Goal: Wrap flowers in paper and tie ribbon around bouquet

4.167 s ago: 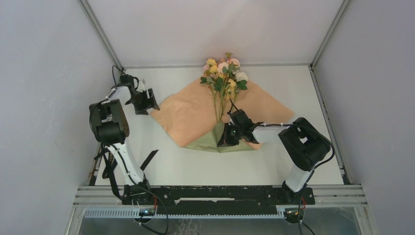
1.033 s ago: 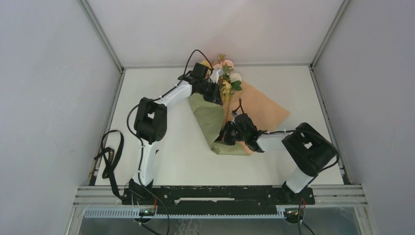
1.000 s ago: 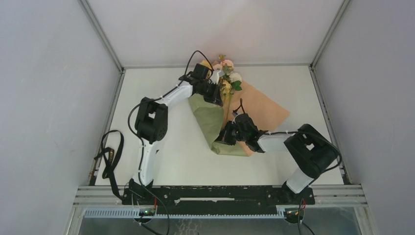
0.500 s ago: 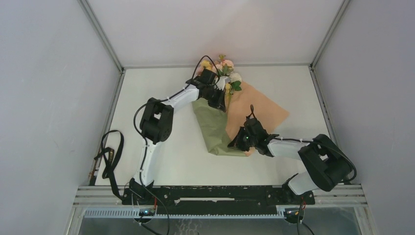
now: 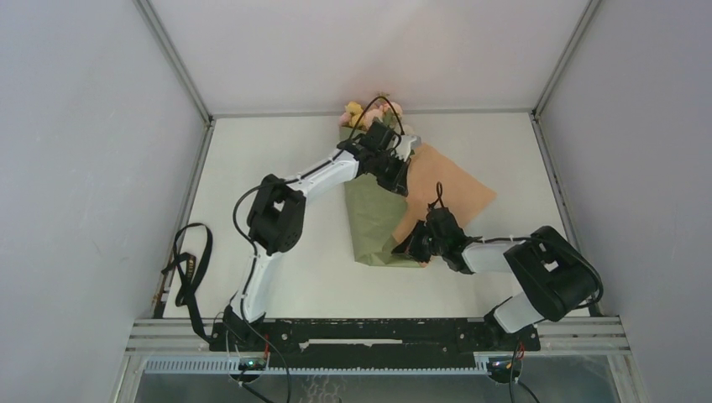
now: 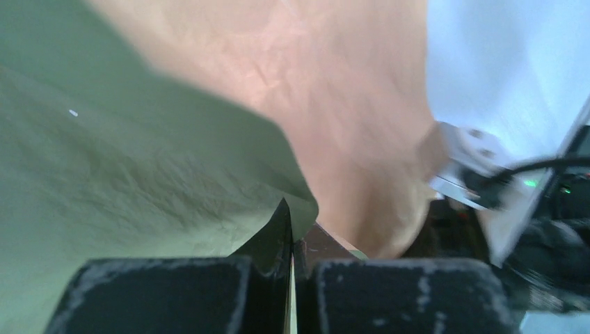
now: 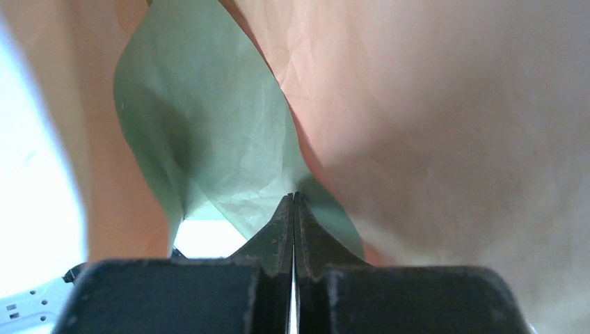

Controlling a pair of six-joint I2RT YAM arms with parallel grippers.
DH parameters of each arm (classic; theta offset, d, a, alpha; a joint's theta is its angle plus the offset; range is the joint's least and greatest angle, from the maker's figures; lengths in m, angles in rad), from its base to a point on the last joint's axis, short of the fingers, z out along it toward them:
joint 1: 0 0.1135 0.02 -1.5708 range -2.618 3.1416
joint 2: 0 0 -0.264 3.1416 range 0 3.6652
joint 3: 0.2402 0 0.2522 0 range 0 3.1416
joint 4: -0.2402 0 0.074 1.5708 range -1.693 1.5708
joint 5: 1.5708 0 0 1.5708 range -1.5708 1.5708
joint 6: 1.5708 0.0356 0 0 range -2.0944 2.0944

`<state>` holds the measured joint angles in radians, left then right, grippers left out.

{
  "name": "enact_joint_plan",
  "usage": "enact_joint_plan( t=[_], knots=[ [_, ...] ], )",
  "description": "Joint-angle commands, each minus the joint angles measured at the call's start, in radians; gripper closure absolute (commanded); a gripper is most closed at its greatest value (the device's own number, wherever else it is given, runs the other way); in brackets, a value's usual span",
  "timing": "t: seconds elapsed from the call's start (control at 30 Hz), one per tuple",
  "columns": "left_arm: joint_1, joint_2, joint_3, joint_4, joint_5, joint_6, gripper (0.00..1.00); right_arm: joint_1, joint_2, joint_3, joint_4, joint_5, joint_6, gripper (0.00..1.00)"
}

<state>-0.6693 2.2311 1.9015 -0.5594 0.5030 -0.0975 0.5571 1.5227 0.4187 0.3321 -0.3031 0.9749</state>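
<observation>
The right jaws are closed on the olive flap at the near end of the paper (image 5: 369,228), which lies half folded on the desk (image 5: 252,143), peach face showing on the right. Farther back, the left jaws pinch the olive fold's edge beside the flowers (image 5: 358,112)

You have bare white table (image 5: 252,159) at the back left, at the back right corner and at the front middle; a gripper can pass there. The long white and black left arm (image 5: 323,172) slants across the middle and blocks the way from the left to the big thin paper (image 5: 374,218), olive green and peach. The right arm (image 5: 495,250) lies low by the paper's near right side. Pink and yellow flowers (image 5: 357,112) sit against the grey back wall (image 5: 378,50). Black loops of strap or cable (image 5: 189,264) lie at the table's left edge.
</observation>
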Motion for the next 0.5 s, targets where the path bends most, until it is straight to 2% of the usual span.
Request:
enact_joint_plan(
  t=[0.0, 0.13, 0.2, 0.27, 0.33, 0.47],
  knots=[
    [0.012, 0.088, 0.076, 0.009, -0.055, 0.007, 1.0, 0.023, -0.102, -0.012, -0.054, 0.077, -0.007, 1.0],
    [0.012, 0.152, 0.101, 0.009, -0.064, -0.004, 1.0, 0.047, -0.234, -0.012, -0.169, 0.163, -0.022, 1.0],
    [0.012, 0.172, 0.106, 0.011, -0.055, -0.012, 1.0, 0.063, -0.31, -0.012, -0.231, 0.213, -0.029, 0.96],
    [0.012, 0.184, 0.105, 0.012, -0.052, -0.014, 1.0, 0.077, -0.382, -0.011, -0.276, 0.247, -0.033, 0.84],
    [0.013, 0.189, 0.102, 0.013, -0.053, -0.012, 1.0, 0.095, -0.415, -0.008, -0.286, 0.257, -0.031, 0.64],
    [0.013, 0.187, 0.097, 0.013, -0.059, -0.008, 1.0, 0.117, -0.378, 0.015, -0.248, 0.215, -0.015, 0.38]
  ],
)
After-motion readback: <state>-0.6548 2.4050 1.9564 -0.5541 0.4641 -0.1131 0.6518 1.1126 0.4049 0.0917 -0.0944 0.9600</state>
